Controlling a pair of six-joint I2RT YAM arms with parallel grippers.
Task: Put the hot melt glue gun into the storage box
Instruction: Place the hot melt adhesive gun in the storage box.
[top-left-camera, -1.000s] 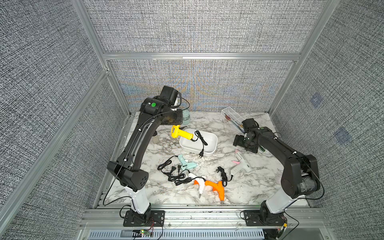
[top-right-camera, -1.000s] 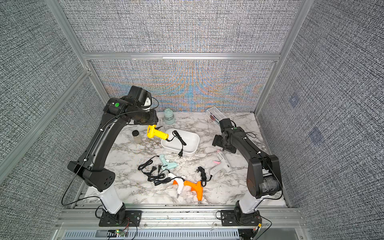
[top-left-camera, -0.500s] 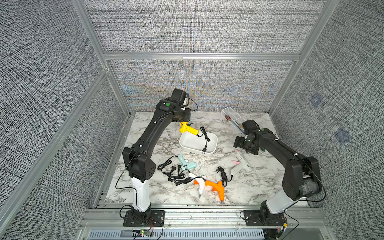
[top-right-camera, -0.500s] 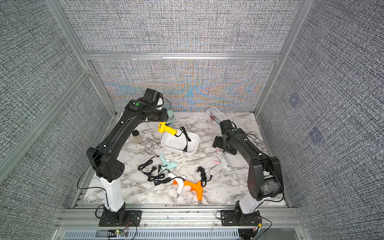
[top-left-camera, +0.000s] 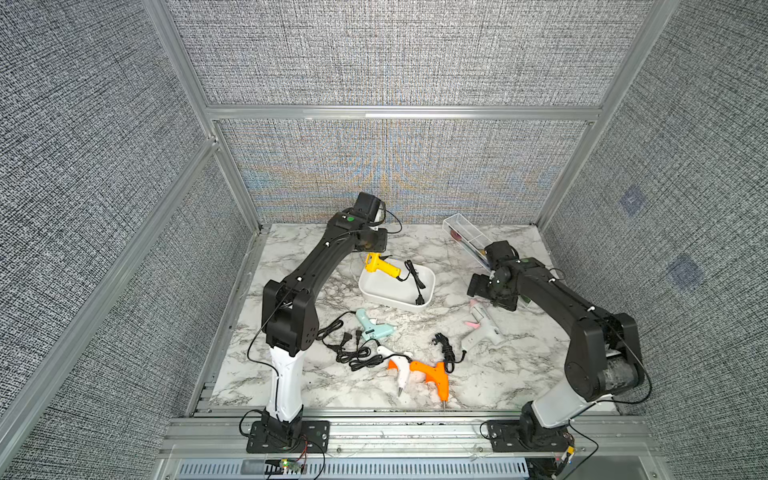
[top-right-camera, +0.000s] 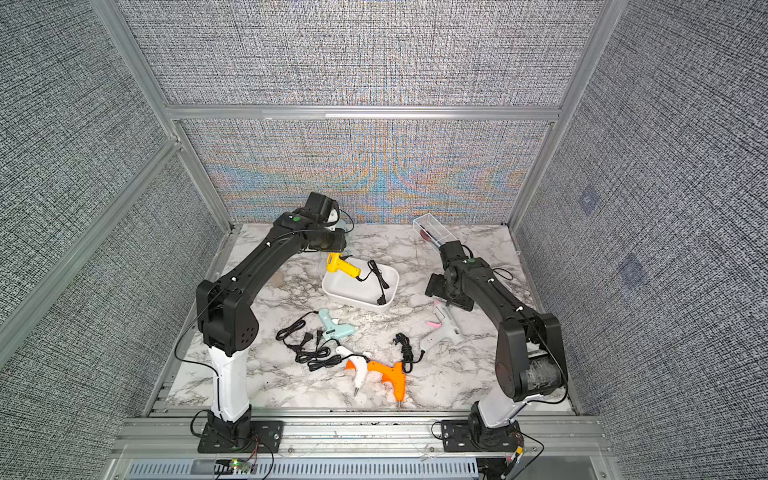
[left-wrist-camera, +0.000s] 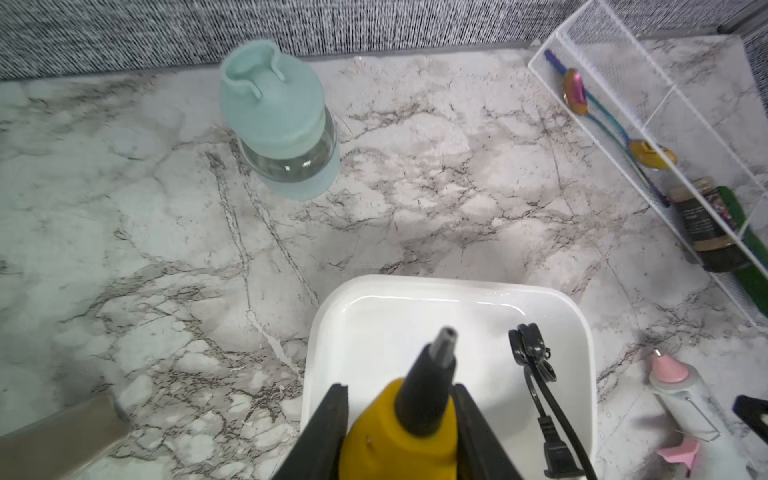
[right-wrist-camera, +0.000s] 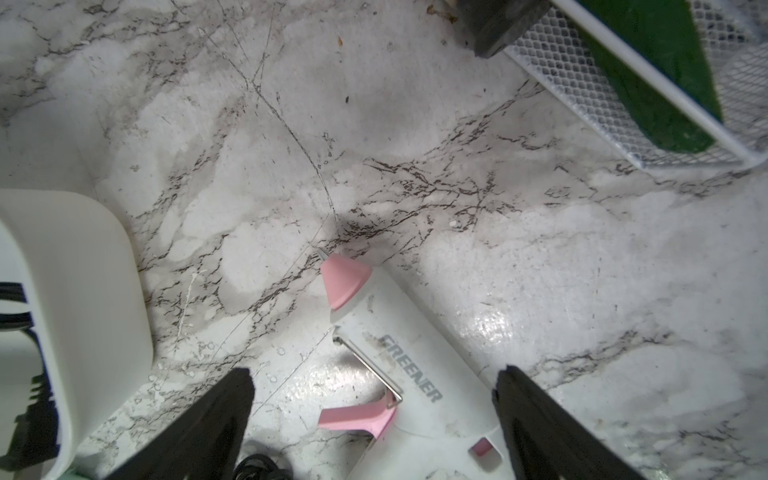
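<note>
My left gripper is shut on the yellow hot melt glue gun, one finger on each side of its body. Its black nozzle points across the white storage box. Both top views show this gun at the box's back left corner. Its black cord lies inside the box. My right gripper stands open just above a white and pink glue gun lying on the table right of the box.
Mint, white-and-orange and orange glue guns lie at the front with tangled black cords. A clear divided tray sits at the back right. A mint-capped bottle stands by the back wall.
My left arm has swung right, carrying the yellow glue gun from left of the box to its back left corner. The right arm has stayed where it was.
</note>
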